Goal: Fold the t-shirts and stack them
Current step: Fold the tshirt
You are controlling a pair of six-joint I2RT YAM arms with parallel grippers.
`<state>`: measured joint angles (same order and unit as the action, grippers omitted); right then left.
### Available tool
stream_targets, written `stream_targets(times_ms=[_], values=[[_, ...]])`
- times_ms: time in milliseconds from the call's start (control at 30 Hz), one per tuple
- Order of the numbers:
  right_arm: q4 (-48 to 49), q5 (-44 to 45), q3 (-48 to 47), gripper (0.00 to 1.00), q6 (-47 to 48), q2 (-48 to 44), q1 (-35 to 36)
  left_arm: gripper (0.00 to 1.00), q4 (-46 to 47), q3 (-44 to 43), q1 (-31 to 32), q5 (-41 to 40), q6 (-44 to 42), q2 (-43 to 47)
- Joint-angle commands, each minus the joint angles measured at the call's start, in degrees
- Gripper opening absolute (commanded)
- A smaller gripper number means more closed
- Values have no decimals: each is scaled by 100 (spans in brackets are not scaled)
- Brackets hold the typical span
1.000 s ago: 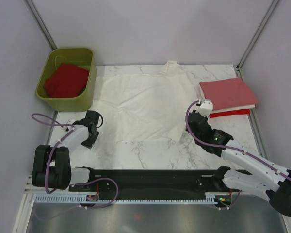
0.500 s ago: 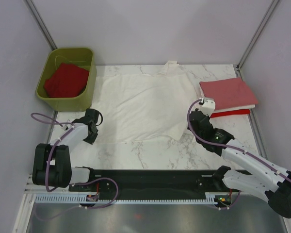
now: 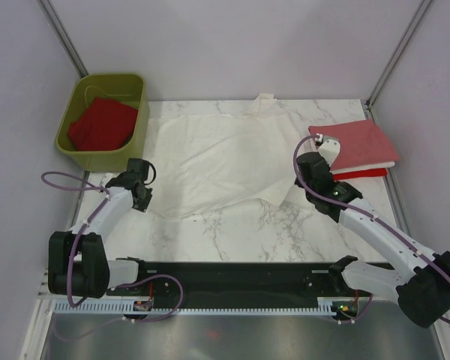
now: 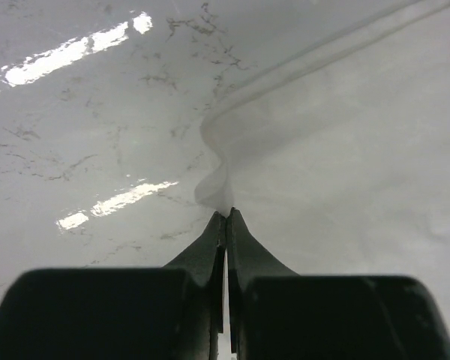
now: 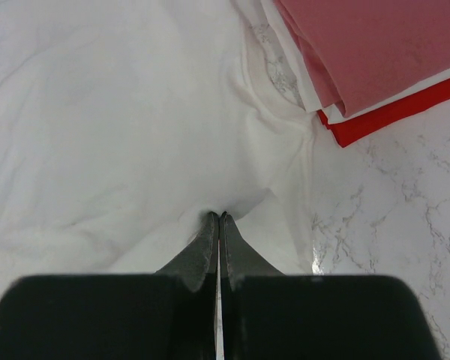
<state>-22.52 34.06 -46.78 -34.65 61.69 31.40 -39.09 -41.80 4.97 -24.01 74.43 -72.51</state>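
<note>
A white t-shirt (image 3: 217,161) lies spread across the middle of the marble table. My left gripper (image 3: 140,196) is shut on its near left hem (image 4: 219,187), which bunches at the fingertips. My right gripper (image 3: 306,180) is shut on the same white t-shirt (image 5: 120,127) at its near right corner, and the cloth folds over the tips. Folded t-shirts are stacked at the right: a salmon pink t-shirt (image 3: 354,142) on top, a white layer under it, and a bright red t-shirt (image 3: 360,174) at the bottom. The pink t-shirt (image 5: 375,45) also shows in the right wrist view.
An olive-green tub (image 3: 105,120) at the back left holds a crumpled red t-shirt (image 3: 101,124). Bare marble table (image 3: 247,232) shows in front of the white t-shirt. Grey walls and metal posts close in the back and both sides.
The left gripper has shut on the near left hem. Both grippers have moved away from me, carrying the white t-shirt's near edge toward the back.
</note>
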Motion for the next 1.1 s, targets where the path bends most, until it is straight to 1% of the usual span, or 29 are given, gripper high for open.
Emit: stream_targets(times_ms=[0, 100, 267, 533, 833, 1067], values=[[-59, -172, -454, 0, 125, 237, -195, 2, -28, -495, -31, 282, 273, -52], [-103, -277, -656, 0, 161, 554, -318, 2, -46, -846, -31, 371, 291, -202], [-94, -286, -946, 0, 178, 1011, -494, 2, -212, -1391, -31, 169, 378, -351], [-147, 83, -1429, 0, 82, 1573, -696, 2, -222, -1752, -84, 221, 642, -703], [-130, 21, -2176, 0, 73, 2486, -881, 2, -230, -2060, -242, 362, 1029, -1431], [-94, 135, -2449, 0, -15, 2927, -942, 2, -204, -2297, -383, 274, 1310, -1731]])
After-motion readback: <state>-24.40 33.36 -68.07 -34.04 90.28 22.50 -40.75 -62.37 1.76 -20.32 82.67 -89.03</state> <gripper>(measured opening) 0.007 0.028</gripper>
